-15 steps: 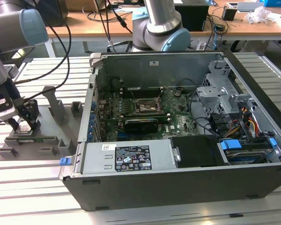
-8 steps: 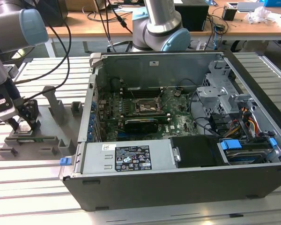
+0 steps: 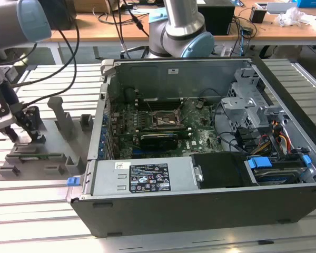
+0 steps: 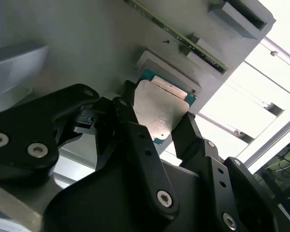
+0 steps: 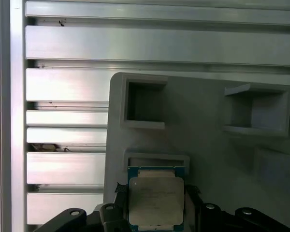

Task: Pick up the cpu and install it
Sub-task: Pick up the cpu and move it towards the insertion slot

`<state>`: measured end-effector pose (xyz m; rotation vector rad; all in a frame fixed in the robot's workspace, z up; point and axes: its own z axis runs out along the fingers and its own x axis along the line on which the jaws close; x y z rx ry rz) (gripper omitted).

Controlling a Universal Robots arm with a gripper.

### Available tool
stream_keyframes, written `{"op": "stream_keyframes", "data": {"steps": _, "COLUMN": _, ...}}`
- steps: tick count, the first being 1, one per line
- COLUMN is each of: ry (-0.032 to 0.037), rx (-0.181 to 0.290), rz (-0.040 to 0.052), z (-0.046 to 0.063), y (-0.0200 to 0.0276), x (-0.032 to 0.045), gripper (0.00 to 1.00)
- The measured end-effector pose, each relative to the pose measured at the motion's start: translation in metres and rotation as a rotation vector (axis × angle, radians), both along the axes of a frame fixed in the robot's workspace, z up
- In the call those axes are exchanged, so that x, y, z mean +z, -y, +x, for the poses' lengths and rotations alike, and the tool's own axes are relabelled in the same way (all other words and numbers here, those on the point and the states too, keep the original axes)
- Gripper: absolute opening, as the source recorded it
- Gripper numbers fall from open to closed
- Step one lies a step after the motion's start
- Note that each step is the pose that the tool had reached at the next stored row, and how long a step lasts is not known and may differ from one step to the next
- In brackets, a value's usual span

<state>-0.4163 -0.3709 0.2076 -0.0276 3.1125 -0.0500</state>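
Note:
The cpu (image 4: 162, 108) is a flat square chip with a silver top and a green rim. It lies in a recess of the grey holder tray (image 5: 203, 125). My gripper (image 4: 158, 124) has one dark finger against each of two opposite edges of the chip, shut on it. In the first wrist view the cpu (image 5: 156, 200) sits between the fingertips (image 5: 120, 189). In the exterior view my gripper (image 3: 22, 133) is low over the tray (image 3: 58, 158) at the exterior view's left. The motherboard socket (image 3: 164, 119) lies inside the open computer case.
The open computer case (image 3: 210, 153) takes up the middle and the exterior view's right, with drive cages, cables and a power supply inside. The tray has upright posts (image 3: 59, 113) and further recesses (image 5: 144, 101). Everything rests on a slatted aluminium table (image 3: 37, 221).

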Motion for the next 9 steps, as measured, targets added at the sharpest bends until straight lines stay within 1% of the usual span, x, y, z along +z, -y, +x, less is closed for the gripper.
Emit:
{"op": "stream_keyframes", "data": {"steps": 5, "ry": 0.0, "rx": 0.0, "rz": 0.0, "z": 0.0, "y": 0.0, "x": 0.0076, "gripper": 0.55}}
{"op": "stream_keyframes", "data": {"steps": 9, "ry": 0.0, "rx": 0.0, "rz": 0.0, "z": 0.0, "y": 0.0, "x": 0.0165, "gripper": 0.55}}
